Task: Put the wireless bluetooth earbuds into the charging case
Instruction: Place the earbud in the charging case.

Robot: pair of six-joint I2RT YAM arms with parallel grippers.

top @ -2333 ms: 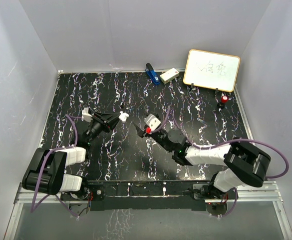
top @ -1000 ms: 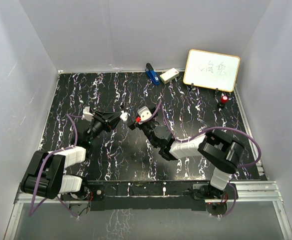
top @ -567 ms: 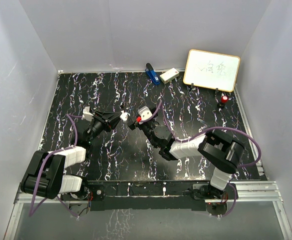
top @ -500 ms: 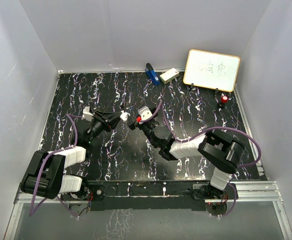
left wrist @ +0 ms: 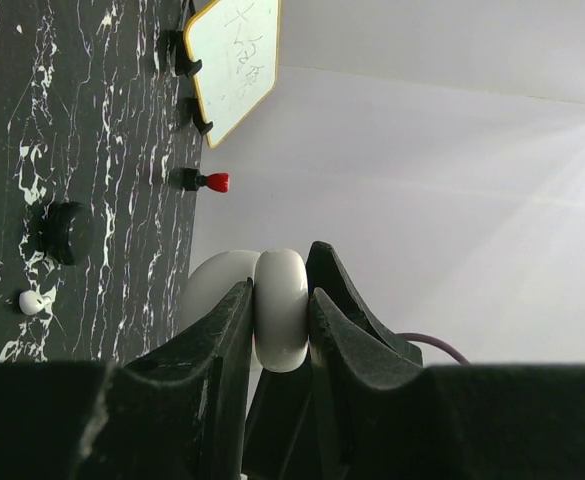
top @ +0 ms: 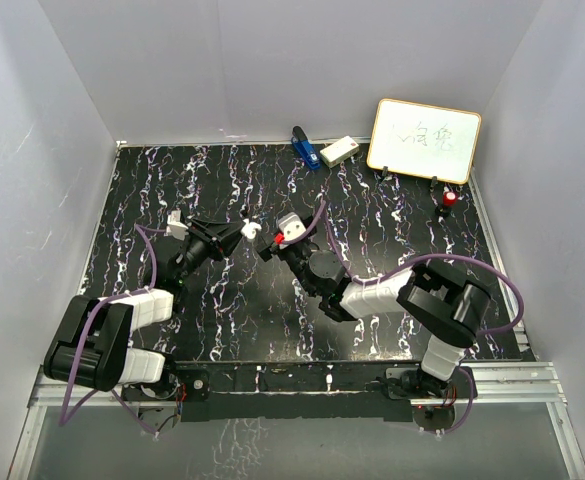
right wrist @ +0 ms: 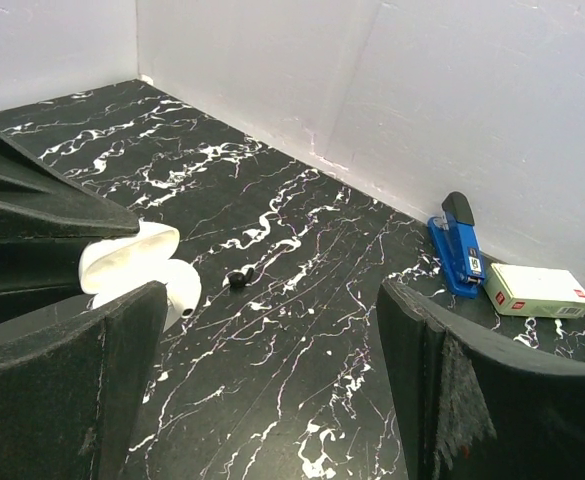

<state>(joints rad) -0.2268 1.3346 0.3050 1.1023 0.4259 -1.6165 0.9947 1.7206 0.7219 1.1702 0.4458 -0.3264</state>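
Noting the right gripper (right wrist: 270, 322) has swung in beside the left gripper (left wrist: 280, 272) — jaws wide and empty, the left's clamped on the charging case (left wrist: 280, 325) — we judge the loose earbud (left wrist: 32, 302) comes next.

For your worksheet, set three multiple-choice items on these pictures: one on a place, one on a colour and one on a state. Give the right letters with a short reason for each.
1. Where does the blue stapler lie?
A. at the far edge of the table, beside the white box
B. at the near edge
C. in the middle

2. What colour is the charging case?
A. red
B. white
C. blue

3. How is the right gripper?
A. shut on the stapler
B. shut on the case
C. open

Answers:
1 A: the right wrist view shows it by the back wall, next to the box.
2 B: the round case clamped in the left gripper is white.
3 C: its fingers stand wide apart in the right wrist view.
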